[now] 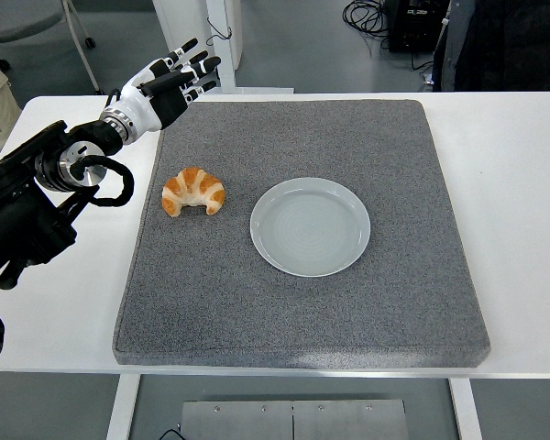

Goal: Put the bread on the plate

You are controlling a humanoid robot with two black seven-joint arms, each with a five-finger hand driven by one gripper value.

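The robot's left hand [170, 84], black-fingered with a white back, hovers over the far left corner of the grey, coarse-textured square mat [302, 302] that covers most of the white table [513, 183]. Its fingers [200, 66] are spread and relaxed, pointing away from the robot and slightly toward the mat's far edge, and they hold nothing. The black left arm [37, 202] runs from the hand back toward the mat's near left side, staying off the mat over the bare table, with a loop of black cable [110, 183] hanging at the wrist.

The golden-brown crescent croissant [193, 191] lies on the mat's left part, about halfway between its far and near edges, with both tips pointing toward the near edge. It is well apart from the hand and nearer to the robot than the hand is. The pale grey-blue round ceramic plate [310, 226] sits near the mat's centre, just to the right of the croissant with a strip of mat between them; nothing lies on it.

Beyond the mat's far edge, a dark-clothed person [504, 46] stands at the right.
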